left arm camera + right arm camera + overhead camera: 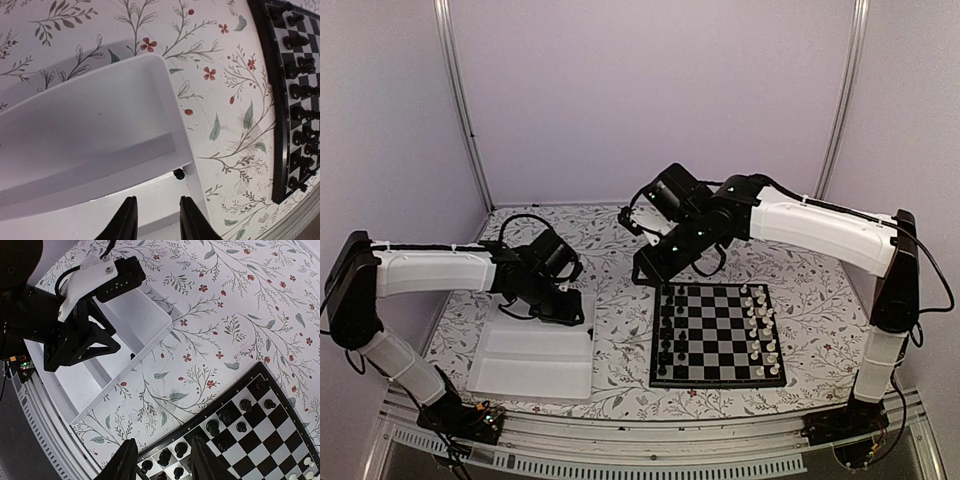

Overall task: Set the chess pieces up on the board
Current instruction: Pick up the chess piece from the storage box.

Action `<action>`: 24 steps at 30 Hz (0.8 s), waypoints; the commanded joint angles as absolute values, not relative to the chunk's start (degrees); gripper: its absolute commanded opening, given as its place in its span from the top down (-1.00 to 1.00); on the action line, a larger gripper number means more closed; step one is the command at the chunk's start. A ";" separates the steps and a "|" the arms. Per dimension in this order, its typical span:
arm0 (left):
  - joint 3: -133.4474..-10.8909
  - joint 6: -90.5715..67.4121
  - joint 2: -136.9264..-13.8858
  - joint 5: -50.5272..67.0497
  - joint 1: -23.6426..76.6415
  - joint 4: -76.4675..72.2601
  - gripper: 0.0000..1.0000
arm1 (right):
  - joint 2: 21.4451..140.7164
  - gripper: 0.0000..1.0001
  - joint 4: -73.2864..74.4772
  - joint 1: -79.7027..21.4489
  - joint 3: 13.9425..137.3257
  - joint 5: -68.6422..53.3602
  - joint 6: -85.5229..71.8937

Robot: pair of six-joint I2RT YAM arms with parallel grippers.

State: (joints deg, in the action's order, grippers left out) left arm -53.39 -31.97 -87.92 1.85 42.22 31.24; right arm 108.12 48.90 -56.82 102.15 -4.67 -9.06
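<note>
The black chess pieces (668, 330) stand in two files down the left side of the board (712, 340), with the white pieces (758, 325) down its right. A stray black piece (178, 174) lies in the white tray (100, 125) on the counter (620, 330), close to the tray's wall. The left gripper (157, 207) hangs over the tray just short of it, fingers parted, gripping nothing. The right gripper (162, 450) hovers above the board's black files, fingers spread, empty.

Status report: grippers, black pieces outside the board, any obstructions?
Left gripper open, empty, above white tray. One black piece visible in tray, just ahead of it. Right gripper open over board corner, black pieces beneath. Nothing blocking.
</note>
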 commanded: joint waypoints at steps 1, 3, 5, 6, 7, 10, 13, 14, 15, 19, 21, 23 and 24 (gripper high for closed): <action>-50.75 -32.05 -84.01 1.51 41.18 30.65 0.35 | 106.65 0.21 47.50 -54.69 103.36 -3.02 -9.72; -49.49 -32.23 -83.00 2.46 40.61 29.38 0.35 | 105.93 0.20 47.68 -54.35 102.92 -2.29 -10.01; -48.17 -32.62 -82.06 3.01 40.23 27.88 0.35 | 104.41 0.20 47.54 -54.32 101.95 -1.75 -9.73; -47.49 -32.73 -81.72 3.58 40.05 26.86 0.34 | 104.02 0.20 47.73 -54.33 101.43 -1.42 -9.60; -46.86 -32.78 -81.52 4.33 39.98 25.72 0.34 | 103.34 0.20 47.88 -54.33 100.91 -1.26 -9.63; -45.25 -32.97 -81.92 6.39 39.75 22.64 0.34 | 102.15 0.19 48.35 -54.32 99.26 -1.16 -10.44; -44.37 -33.31 -83.26 7.13 39.77 20.24 0.34 | 100.84 0.19 48.60 -54.34 97.60 -1.23 -12.48; -44.19 -33.62 -83.65 7.29 39.75 19.64 0.35 | 100.30 0.19 48.68 -54.32 97.22 -1.36 -12.96; -44.02 -34.00 -84.05 7.37 39.73 18.88 0.35 | 99.98 0.19 48.82 -54.32 96.88 -1.39 -13.63; -42.78 -35.34 -85.56 7.78 39.82 15.55 0.36 | 98.49 0.18 50.00 -54.36 95.80 -1.00 -15.44; -43.06 -36.01 -87.49 7.76 39.81 14.41 0.36 | 97.74 0.18 50.67 -54.36 95.36 -0.72 -16.26; -43.97 -36.49 -89.54 7.59 39.86 13.80 0.36 | 96.91 0.18 50.96 -54.32 94.56 -0.56 -17.05; -44.43 -36.71 -90.46 7.71 39.90 13.30 0.37 | 96.26 0.18 51.02 -54.33 94.03 -0.56 -17.27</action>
State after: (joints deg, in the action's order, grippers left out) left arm -43.55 -35.20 -86.96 7.25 40.56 17.12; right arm 99.66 49.71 -54.33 95.77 -1.83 -14.70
